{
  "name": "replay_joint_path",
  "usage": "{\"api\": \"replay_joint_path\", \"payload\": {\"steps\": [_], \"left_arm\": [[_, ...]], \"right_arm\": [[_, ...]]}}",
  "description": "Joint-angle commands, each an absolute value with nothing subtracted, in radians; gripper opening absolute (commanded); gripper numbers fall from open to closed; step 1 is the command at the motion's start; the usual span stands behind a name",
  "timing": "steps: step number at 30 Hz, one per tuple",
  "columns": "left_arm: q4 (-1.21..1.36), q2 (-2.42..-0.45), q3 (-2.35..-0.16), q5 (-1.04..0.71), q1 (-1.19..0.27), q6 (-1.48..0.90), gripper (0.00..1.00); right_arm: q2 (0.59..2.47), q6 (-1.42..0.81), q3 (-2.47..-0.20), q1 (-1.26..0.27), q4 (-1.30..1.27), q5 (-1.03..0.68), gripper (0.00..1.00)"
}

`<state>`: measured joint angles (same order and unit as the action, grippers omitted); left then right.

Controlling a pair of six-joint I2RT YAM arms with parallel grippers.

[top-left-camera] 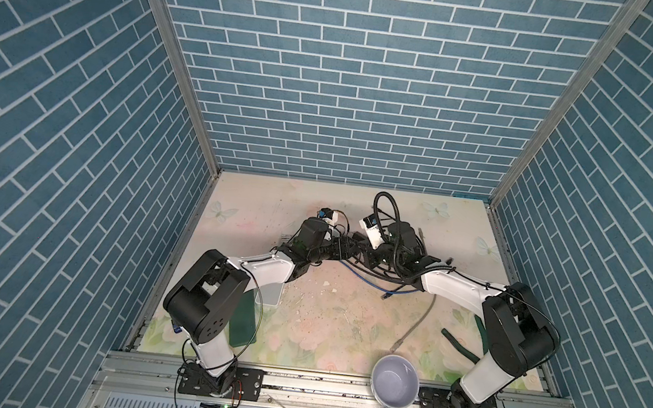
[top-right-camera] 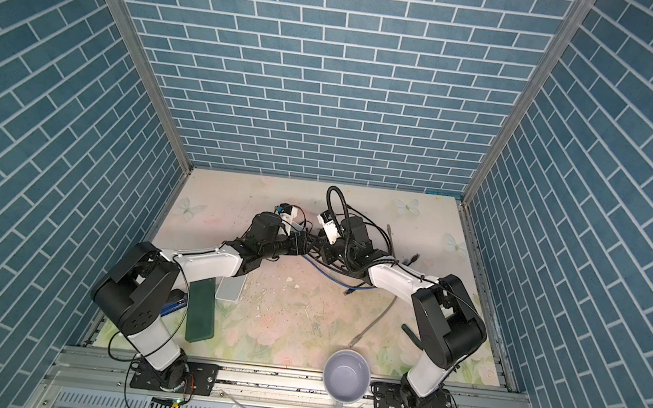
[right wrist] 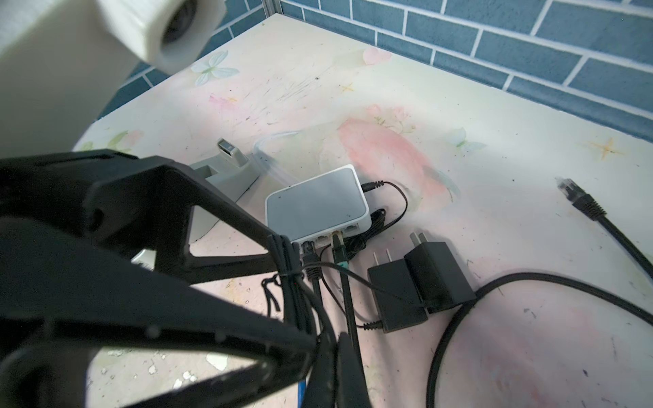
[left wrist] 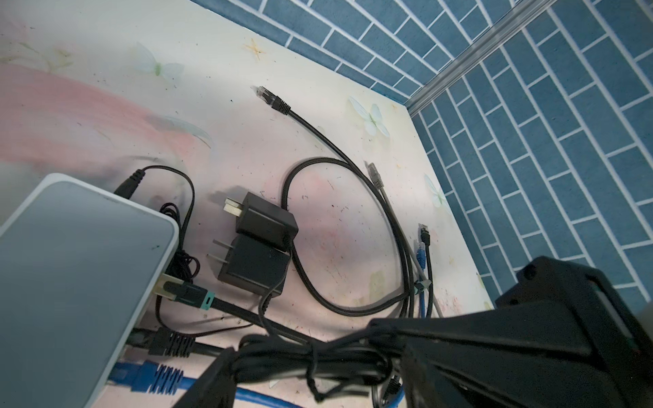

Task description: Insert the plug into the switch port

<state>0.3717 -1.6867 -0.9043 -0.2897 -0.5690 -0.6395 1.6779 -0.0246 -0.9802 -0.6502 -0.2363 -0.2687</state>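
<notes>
The small white switch (left wrist: 70, 282) (right wrist: 316, 203) lies on the flowered table and is hidden under the arms in both top views. A gold plug with a green band (left wrist: 187, 293), a black plug (left wrist: 169, 341) and a blue plug (left wrist: 152, 378) sit in its ports. A loose black plug (left wrist: 272, 99) (right wrist: 579, 201) lies apart on the table. My left gripper (left wrist: 311, 356) (top-left-camera: 353, 250) is open, its fingers standing at either end of a tied bundle of black cable (left wrist: 282, 356) (right wrist: 288, 268). My right gripper (right wrist: 334, 341) (top-left-camera: 368, 260) is shut beside that bundle. Whether it pinches a cable is hidden.
Two black power adapters (left wrist: 261, 219) (right wrist: 438, 275) lie beside the switch. A grey stand (right wrist: 226, 173) is to the left of it. Loose grey (left wrist: 374, 175) and blue (left wrist: 420, 254) plugs lie near the wall. A lilac mug (top-left-camera: 396, 382) and a green box (top-right-camera: 202, 308) sit near the front.
</notes>
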Motion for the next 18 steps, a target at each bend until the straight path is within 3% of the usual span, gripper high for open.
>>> {"api": "replay_joint_path", "payload": {"steps": [1, 11, 18], "left_arm": [[0.362, -1.715, -0.953, -0.288, -0.569, -0.649, 0.67], [0.377, -1.776, -1.000, -0.318, -0.569, -0.635, 0.21], [0.391, -1.779, -0.997, -0.319, -0.568, -0.629, 0.08]], "right_arm": [[1.646, 0.006, -0.953, -0.665, -0.299, -0.330, 0.00], [1.665, -0.001, -0.957, -0.681, -0.294, -0.374, 0.00], [1.692, -0.043, -0.968, -0.682, -0.274, -0.356, 0.00]]}}
